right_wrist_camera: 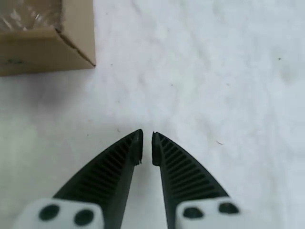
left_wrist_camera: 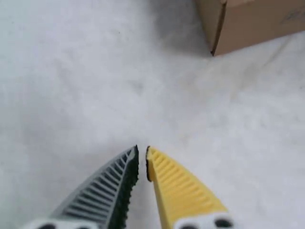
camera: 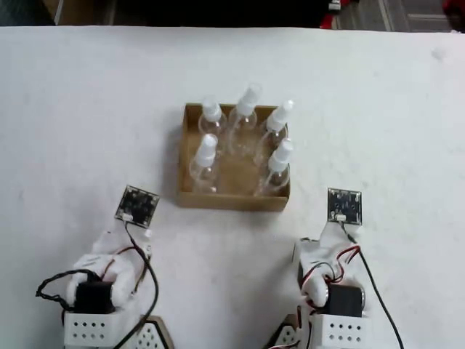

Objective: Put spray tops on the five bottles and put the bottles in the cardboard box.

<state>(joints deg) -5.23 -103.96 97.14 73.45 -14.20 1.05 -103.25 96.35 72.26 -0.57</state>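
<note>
Left tool [left_wrist_camera: 142, 155]: one grey finger and one yellow, tips almost together with just a slit between them, holding nothing. It hangs over bare table, short of the box's near left corner and apart from it.
Right tool [right_wrist_camera: 147, 140]: two black fingers with the same narrow slit, nothing held. It hangs over bare table, short of the box's near right corner and apart from it.
Table [camera: 87, 109]: one, white, carrying the box and both arms.
Box [camera: 232, 200]: one, cardboard, open on top, in the middle of the table, beyond the two arms and between them.
Bottles [camera: 203, 171]: five, clear, all inside the box. Three stand in the far row. Two stand in the near row, one by each side wall, with bare box floor between them.
Bottle axis: each stands upright, long axis vertical, neck up.
Tops [camera: 211, 109]: five, white, one on each bottle, pointing up.
</note>
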